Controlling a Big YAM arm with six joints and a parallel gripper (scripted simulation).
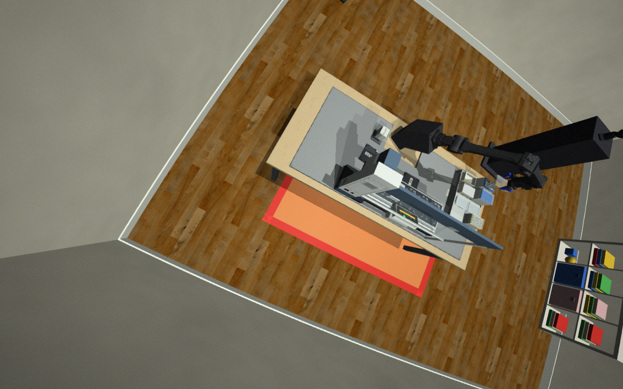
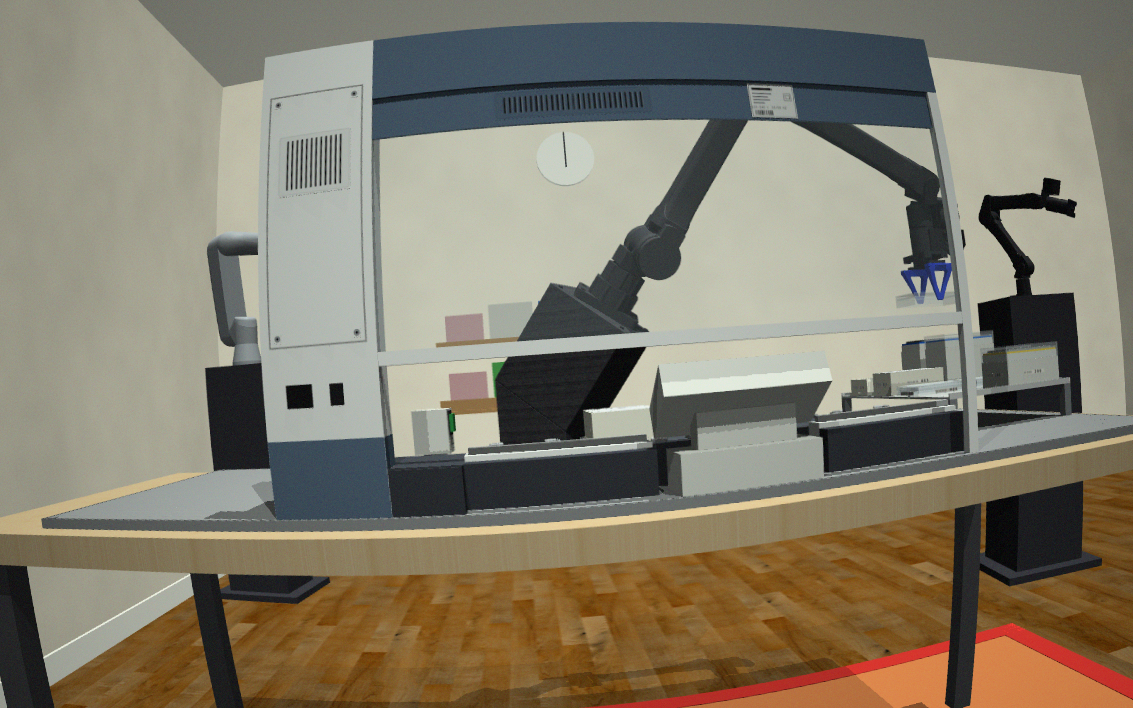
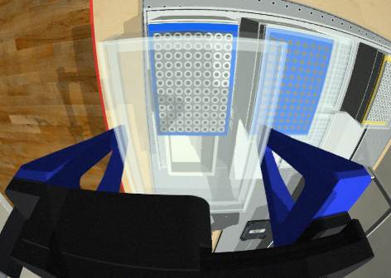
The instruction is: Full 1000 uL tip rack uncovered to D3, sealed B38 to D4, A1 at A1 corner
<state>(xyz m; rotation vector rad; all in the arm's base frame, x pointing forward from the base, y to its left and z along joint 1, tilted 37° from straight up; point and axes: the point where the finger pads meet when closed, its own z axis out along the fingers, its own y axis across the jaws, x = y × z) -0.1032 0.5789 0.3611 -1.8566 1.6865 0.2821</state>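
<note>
My gripper [image 3: 192, 132] is shut on a clear tip-rack cover [image 3: 185, 118] and holds it level, high above the shelf. Its blue fingers grip the cover's two long sides. Through the cover, in the wrist view, I see a blue-edged tip rack [image 3: 192, 82] full of pale rings on grey, uncovered on the shelf below. Beside it stands a second rack [image 3: 295, 85] whose blue plate shows with a hole at each place. In the front view my gripper [image 2: 926, 283] hangs with the cover [image 2: 927, 300] above the shelf items [image 2: 949, 356]. Block B38 is not identifiable.
A yellow-edged rack [image 3: 381, 93] shows at the right edge of the wrist view. The deck enclosure frame [image 2: 641, 88] and its right post [image 2: 953, 290] stand close to my gripper. The shelf [image 1: 473, 198] sits at the table's end.
</note>
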